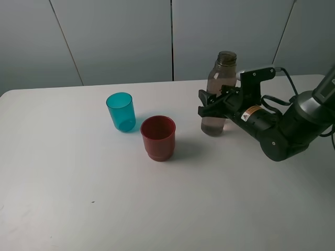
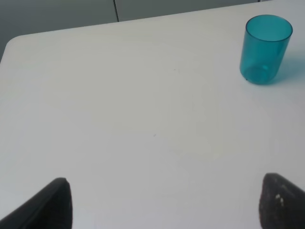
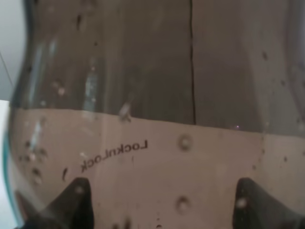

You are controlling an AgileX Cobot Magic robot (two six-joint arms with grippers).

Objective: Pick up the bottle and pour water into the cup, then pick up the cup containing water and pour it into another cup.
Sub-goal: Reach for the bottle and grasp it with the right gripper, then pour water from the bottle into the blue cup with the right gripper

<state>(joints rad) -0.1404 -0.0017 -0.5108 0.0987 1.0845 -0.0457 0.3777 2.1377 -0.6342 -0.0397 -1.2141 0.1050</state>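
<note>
The tall smoky bottle point(image 1: 218, 83) stands upright on the white table point(image 1: 78, 198), right of centre, with a little water at the bottom. My right gripper point(image 1: 208, 104) reaches in from the right and is shut on the bottle's lower body. In the right wrist view the bottle point(image 3: 157, 95) fills the frame, with the right gripper point(image 3: 164, 205) showing one dark fingertip on each side of it. The teal cup point(image 1: 121, 111) point(image 2: 265, 48) stands upright to the left. The red cup point(image 1: 158, 137) stands just in front of and right of the teal cup. My left gripper point(image 2: 167, 205) is open over bare table, well short of the teal cup.
A grey panelled wall point(image 1: 120, 36) runs behind the table's far edge. The right arm's body point(image 1: 285, 128) lies low over the table's right side. The left arm does not show in the exterior high view.
</note>
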